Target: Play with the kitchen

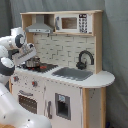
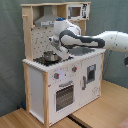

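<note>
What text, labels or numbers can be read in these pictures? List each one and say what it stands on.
No text can be read anywhere.
The microwave panel on the kitchen shows small dark marks in the first exterior view, too blurred to read.
The knobs in the second exterior view show no legible markings.
The robot arm carries no readable label.
</note>
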